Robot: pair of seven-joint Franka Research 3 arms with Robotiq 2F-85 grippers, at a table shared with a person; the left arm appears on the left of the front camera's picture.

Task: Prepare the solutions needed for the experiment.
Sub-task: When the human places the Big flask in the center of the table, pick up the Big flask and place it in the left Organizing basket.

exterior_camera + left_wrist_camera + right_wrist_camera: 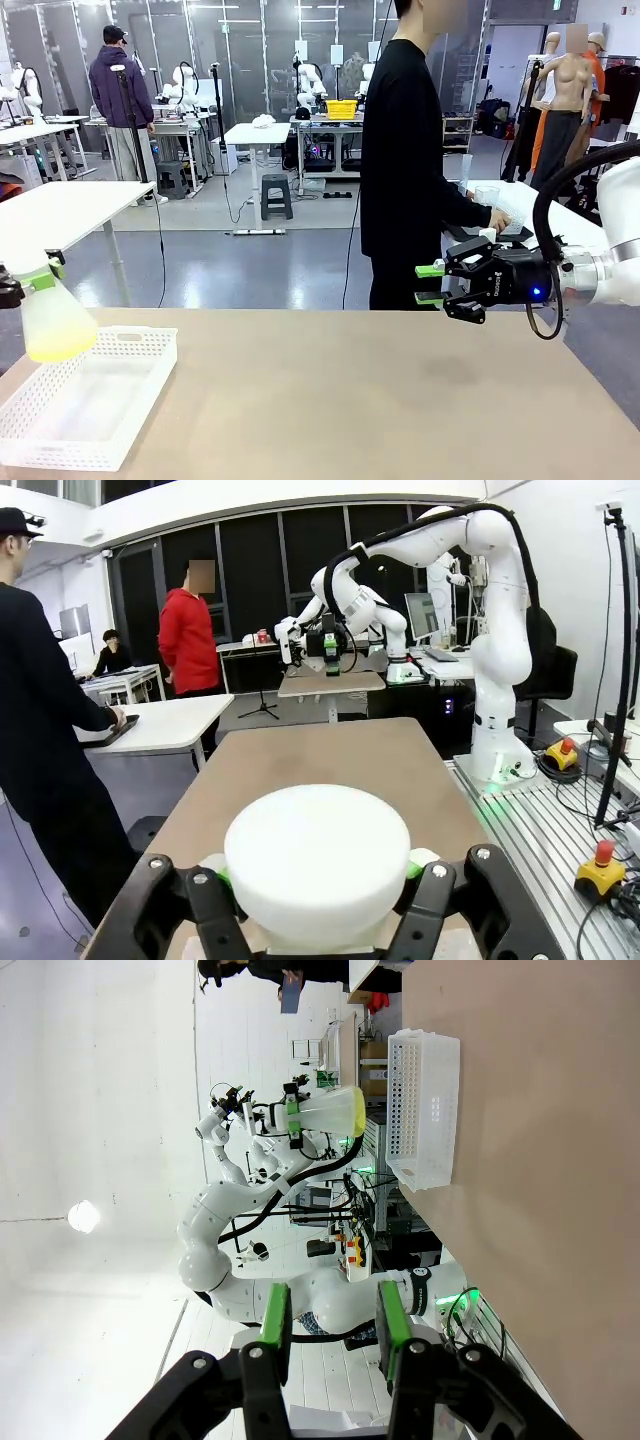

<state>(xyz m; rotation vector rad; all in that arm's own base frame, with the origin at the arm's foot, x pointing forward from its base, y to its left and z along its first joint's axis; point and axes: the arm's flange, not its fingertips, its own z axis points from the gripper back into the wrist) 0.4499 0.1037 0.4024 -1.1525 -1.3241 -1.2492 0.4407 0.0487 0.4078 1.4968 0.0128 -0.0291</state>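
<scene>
My left gripper is shut on the neck of a frosted white conical flask at the far left, holding it above a white basket. The solutions are a shallow pale yellow-green layer in the flask's bottom. In the left wrist view the flask sits between my green pads. My right gripper hovers over the table's right side, open, with nothing between its fingers. In the right wrist view the right gripper points at the distant flask and its liquid.
A white perforated basket lies on the table's left front corner, also visible as the basket in the right wrist view. The tan table is bare elsewhere. A person in black stands behind the far edge, turned toward a side table.
</scene>
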